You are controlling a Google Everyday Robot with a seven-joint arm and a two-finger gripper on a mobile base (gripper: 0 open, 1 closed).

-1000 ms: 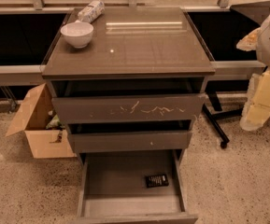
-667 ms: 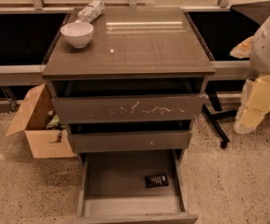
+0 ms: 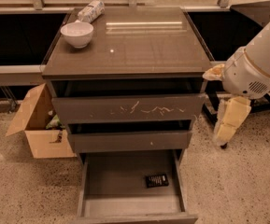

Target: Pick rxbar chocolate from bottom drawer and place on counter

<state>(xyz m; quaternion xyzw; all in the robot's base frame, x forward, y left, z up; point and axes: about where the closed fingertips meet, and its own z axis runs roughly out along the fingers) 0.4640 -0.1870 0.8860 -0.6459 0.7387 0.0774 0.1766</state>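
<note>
Glossy table (image 3: 144, 45) carries bowl (image 3: 77, 33) and packet (image 3: 90, 10) at its far-left corner; bottom drawer (image 3: 116, 183) stands open, rxbar chocolate (image 3: 157, 180) near its right wall; hand (image 3: 229, 121) hangs just right of the drawers above speckled floor (image 3: 246, 185), open and empty.

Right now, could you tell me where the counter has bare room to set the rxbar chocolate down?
The counter is bare across its middle, front and right side. Only the back left corner is crowded: the white bowl with the packet behind it. The gripper hangs off to the right, above counter level.
</note>
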